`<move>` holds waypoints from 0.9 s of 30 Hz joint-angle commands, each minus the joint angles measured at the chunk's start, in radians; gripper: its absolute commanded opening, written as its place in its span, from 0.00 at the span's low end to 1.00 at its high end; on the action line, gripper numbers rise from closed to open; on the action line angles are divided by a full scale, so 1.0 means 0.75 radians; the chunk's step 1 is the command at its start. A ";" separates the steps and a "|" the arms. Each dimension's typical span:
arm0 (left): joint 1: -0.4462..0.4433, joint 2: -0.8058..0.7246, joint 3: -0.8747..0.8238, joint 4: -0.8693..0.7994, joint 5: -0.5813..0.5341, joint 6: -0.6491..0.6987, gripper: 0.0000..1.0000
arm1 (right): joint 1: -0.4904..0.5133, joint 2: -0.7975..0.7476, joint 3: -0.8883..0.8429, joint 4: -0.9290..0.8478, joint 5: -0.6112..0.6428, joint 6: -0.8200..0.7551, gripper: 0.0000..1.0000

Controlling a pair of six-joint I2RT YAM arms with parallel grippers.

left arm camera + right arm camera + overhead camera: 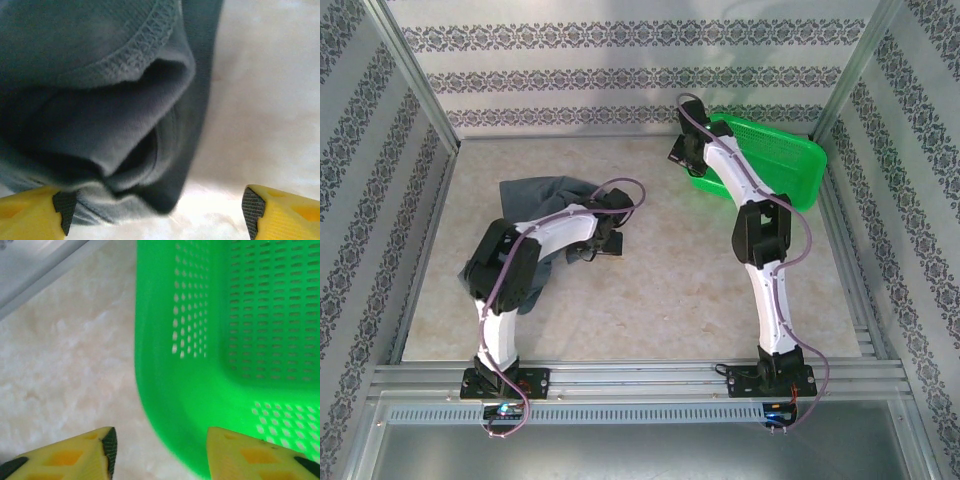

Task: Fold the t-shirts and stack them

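1. The slate-grey t-shirt lies in a crumpled heap on the table, well to the left of the green mesh basket; it is neither spread flat nor folded, and we can make out just one garment.
2. The left gripper is low at the edge of the heap that faces the basket; its yellow fingers are spread wide; a stitched hem and a rolled fold of cloth lie between them, close to the left pad; nothing is pinched.
3. The right gripper hangs over the basket's left corner; its fingers are parted and hold nothing; the corner wall sits under the gap, and we cannot tell whether it is touched.
4. We judge the task to be at its very start; the step in hand is taking hold of the shirt so it can be laid out flat; no fold is made and no stack exists.
5. The next move calls for the left fingers to close on the hem itself, not on the whole bunch; we expect the thin cloth to sag and slip, so the right arm will likely need to leave the basket and take an opposite edge.
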State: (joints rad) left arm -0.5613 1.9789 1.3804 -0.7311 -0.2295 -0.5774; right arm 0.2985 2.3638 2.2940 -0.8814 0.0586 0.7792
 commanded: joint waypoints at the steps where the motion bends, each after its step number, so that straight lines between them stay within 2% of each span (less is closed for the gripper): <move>1: 0.002 0.058 0.041 -0.123 -0.210 0.080 0.86 | 0.010 -0.239 -0.196 0.061 -0.014 -0.047 0.55; 4: 0.003 0.131 0.085 -0.115 -0.237 0.107 0.75 | -0.023 -0.335 -0.386 0.150 -0.057 -0.045 0.55; 6: 0.004 0.166 0.110 -0.110 -0.254 0.121 0.64 | -0.038 -0.361 -0.452 0.147 -0.072 -0.051 0.52; 8: 0.015 0.162 0.126 -0.099 -0.253 0.117 0.45 | -0.042 -0.406 -0.526 0.171 -0.080 -0.063 0.51; 11: 0.030 0.022 0.137 0.001 -0.173 0.114 0.03 | -0.032 -0.508 -0.659 0.244 -0.078 -0.078 0.51; 12: 0.031 -0.045 0.140 0.063 -0.146 0.118 0.00 | -0.032 -0.543 -0.701 0.270 -0.077 -0.079 0.51; 14: 0.030 -0.106 0.218 0.102 -0.093 0.111 0.00 | -0.032 -0.599 -0.770 0.301 -0.070 -0.075 0.51; 20: 0.030 -0.079 0.626 0.150 0.175 0.041 0.00 | -0.056 -0.746 -0.917 0.392 -0.022 -0.022 0.50; 27: 0.081 0.105 1.416 0.165 0.348 -0.071 0.00 | -0.094 -0.827 -0.917 0.405 0.004 -0.002 0.49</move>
State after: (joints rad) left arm -0.5289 2.0232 2.2604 -0.6575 -0.0460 -0.5739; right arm 0.2424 1.7771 1.6119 -0.6010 0.0322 0.7601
